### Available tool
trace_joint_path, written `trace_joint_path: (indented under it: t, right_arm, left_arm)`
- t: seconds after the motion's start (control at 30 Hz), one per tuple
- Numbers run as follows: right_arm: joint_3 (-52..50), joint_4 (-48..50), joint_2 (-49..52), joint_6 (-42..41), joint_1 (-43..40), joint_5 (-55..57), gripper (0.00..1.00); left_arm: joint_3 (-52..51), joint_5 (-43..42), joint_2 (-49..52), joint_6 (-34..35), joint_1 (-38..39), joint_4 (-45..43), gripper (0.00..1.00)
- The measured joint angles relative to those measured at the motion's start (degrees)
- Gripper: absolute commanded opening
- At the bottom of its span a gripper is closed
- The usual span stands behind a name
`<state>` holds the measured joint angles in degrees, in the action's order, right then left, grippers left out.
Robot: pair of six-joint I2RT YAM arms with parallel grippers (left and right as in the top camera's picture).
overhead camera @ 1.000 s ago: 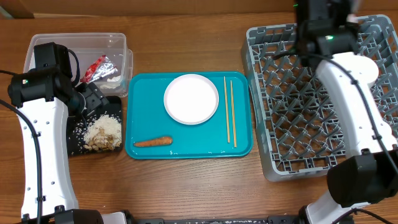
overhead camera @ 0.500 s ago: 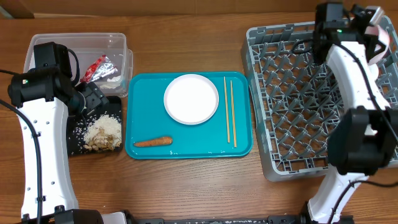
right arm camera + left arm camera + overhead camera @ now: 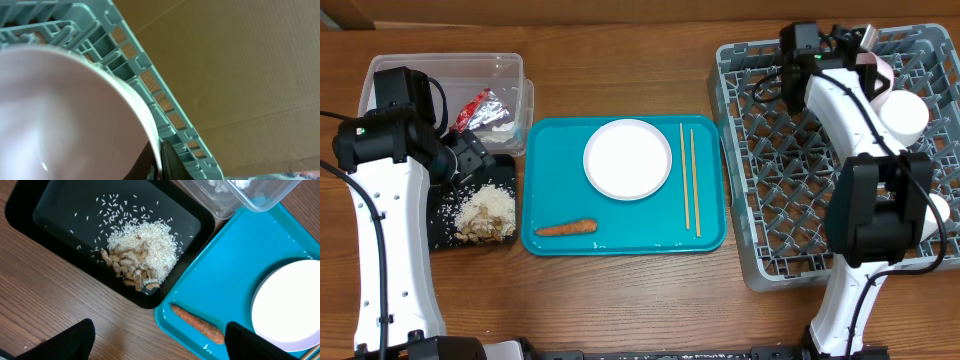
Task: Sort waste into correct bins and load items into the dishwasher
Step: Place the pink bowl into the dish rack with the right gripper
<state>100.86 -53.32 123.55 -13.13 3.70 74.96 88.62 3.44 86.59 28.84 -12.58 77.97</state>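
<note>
— Bowl [image 3: 60,100]: where?
— Up at the far edge of the dish rack [image 3: 790,200], rim clamped tight in the right gripper [image 3: 156,161].
— Cup [image 3: 907,113]?
— Lying in the rack, near the bowl.
— Left gripper [image 3: 157,342]?
— Spread wide, holding nothing, above the black tray [image 3: 50,215] and its food scraps [image 3: 142,250].
— On the teal tray [image 3: 550,140]?
— Plate [image 3: 628,158], chopsticks [image 3: 688,178] side by side just right of it, carrot piece [image 3: 566,228] near the front edge.
— Foil wrapper [image 3: 475,108]?
— In the clear tub [image 3: 510,70], beside the black tray.
</note>
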Motion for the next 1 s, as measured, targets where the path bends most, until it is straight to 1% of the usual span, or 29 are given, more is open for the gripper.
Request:
trace_joint_path:
  t: [0.33,0.5,0.67,0.77,0.83,0.97,1.0]
  right_arm:
    - [-3.65,2.32,-0.02,-2.03,0.55,8.87,0.04]
    - [-3.91,1.36,0.00,-2.03,0.39,9.44,0.04]
    - [-3.91,-0.35,0.00,-2.23,0.63,7.96,0.04]
    - [-3.82,-2.03,-0.33,-2.38,1.79,5.95,0.10]
    - [-3.87,-4.07,-0.35,-2.62,3.69,0.22,0.10]
    - [-4.13,-9.75,-0.33,-6.12,6.19,-1.92,0.11]
    - [-4.15,-10.38,-0.33,-6.78,6.45,-2.19,0.16]
  left_arm:
    - [0.00,0.00,0.00,-0.02,0.00,-0.07,0.86]
    - [0.00,0.00,0.00,-0.02,0.00,-0.28,0.86]
    - [0.00,0.00,0.00,-0.02,0.00,-0.55,0.86]
    - [0.00,0.00,0.00,-0.02,0.00,-0.70,0.86]
    - [0.00,0.00,0.00,-0.02,0.00,-0.66,0.86]
    - [0.00,0.00,0.00,-0.02,0.00,-0.66,0.86]
    - [0.00,0.00,0.00,-0.02,0.00,-0.63,0.86]
